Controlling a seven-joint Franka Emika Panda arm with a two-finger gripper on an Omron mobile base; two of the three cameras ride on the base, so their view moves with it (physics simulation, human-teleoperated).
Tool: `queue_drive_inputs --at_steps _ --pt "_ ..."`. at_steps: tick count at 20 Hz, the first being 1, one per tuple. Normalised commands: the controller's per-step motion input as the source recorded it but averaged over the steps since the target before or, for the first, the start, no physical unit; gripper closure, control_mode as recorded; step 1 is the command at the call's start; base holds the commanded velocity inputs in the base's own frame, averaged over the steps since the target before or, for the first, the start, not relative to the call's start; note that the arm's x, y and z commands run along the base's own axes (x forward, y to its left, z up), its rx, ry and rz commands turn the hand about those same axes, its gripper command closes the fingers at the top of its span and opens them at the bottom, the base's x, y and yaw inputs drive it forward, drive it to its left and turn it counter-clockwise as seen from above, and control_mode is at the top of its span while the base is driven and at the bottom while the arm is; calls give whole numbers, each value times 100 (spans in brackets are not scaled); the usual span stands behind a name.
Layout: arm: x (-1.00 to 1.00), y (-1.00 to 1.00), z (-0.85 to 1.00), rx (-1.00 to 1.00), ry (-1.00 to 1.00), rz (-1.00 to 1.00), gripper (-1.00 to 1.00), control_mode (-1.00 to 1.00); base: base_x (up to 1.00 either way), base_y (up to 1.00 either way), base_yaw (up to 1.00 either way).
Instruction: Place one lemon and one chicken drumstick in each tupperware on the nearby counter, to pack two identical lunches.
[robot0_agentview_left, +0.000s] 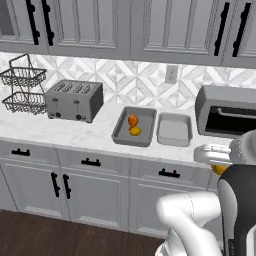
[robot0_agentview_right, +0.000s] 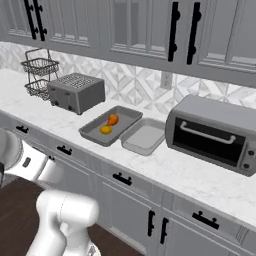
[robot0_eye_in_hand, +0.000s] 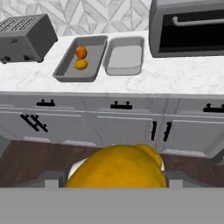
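hand (robot0_eye_in_hand: 114, 181) grasping a yellow lemon (robot0_eye_in_hand: 117, 168), held off the worktop (robot0_agentview_left: 75, 134) over the floor; left tupperware (robot0_agentview_left: 121, 131) holds a drumstick (robot0_agentview_left: 132, 120) and a second lemon (robot0_agentview_left: 135, 131); right tupperware (robot0_agentview_left: 174, 131) just beside it

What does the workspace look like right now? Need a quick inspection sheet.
Surface: white marble-look counter over grey cabinets.
Job's things: two grey tupperware side by side, touching or nearly so. Left tupperware holds a chicken drumstick and a lemon; right tupperware has nothing in it.
Clutter: silver toaster left of the trays, wire basket rack at far left, toaster oven at right.
Tool: tool back from the counter, a yellow lemon-like item between its fingers, apparently gripped.
Cables: nothing seen; wall outlet unused.
Surroundings: upper cabinets, patterned backsplash, dark wood floor.
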Motion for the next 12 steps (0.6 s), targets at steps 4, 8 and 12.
queue_drive_inputs --at_steps 4,8,12 --pt "0 0 0 0 0 0 100 100 60 -25 -16" --pt "0 0 0 0 0 0 100 100 94 7 -13" --pt "0 0 0 0 0 0 100 100 100 5 -16"
